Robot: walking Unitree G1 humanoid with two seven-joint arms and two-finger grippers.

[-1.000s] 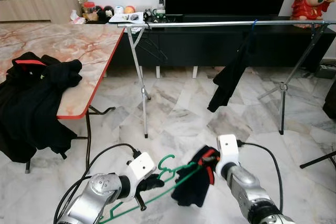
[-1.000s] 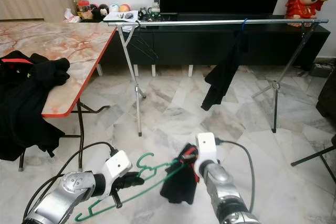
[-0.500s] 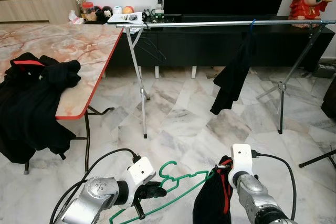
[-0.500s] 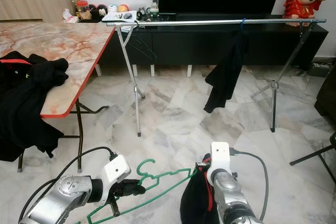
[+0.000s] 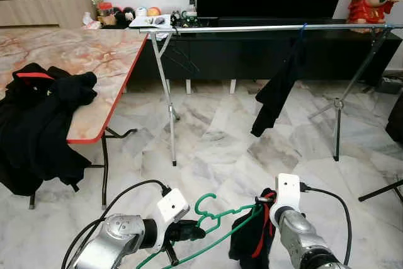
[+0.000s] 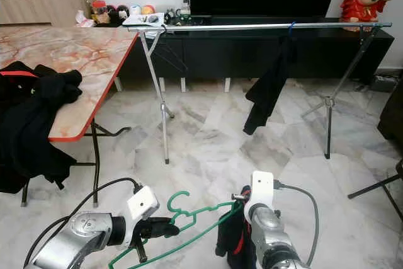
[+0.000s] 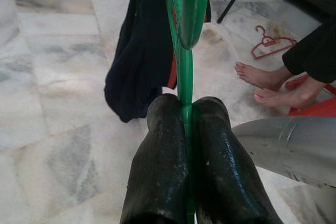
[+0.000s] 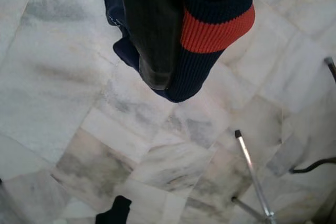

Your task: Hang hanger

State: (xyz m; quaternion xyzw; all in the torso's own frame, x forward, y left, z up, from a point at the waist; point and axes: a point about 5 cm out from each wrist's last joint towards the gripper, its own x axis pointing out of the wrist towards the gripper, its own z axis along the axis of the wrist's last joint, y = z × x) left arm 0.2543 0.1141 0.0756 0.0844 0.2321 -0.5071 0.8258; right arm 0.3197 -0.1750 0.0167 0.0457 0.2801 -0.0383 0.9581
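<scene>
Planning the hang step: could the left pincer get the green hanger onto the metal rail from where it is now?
Probably not yet. The left pincer grips the green hanger low down, and the metal rail stands far ahead across open floor.

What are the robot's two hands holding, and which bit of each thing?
The left gripper pinches the green hanger on its thin bar, below the hook. The right gripper holds the dark garment by its top edge.

My left silver arm reaches forward low, its left pincer [image 7: 185, 129] clamped tight on the thin green plastic hanger [image 5: 217, 218]. Just right of that hanger, my right pincer [image 5: 264, 215] grips a dark red-trimmed garment [image 5: 252, 240], wrist lowered.
</scene>
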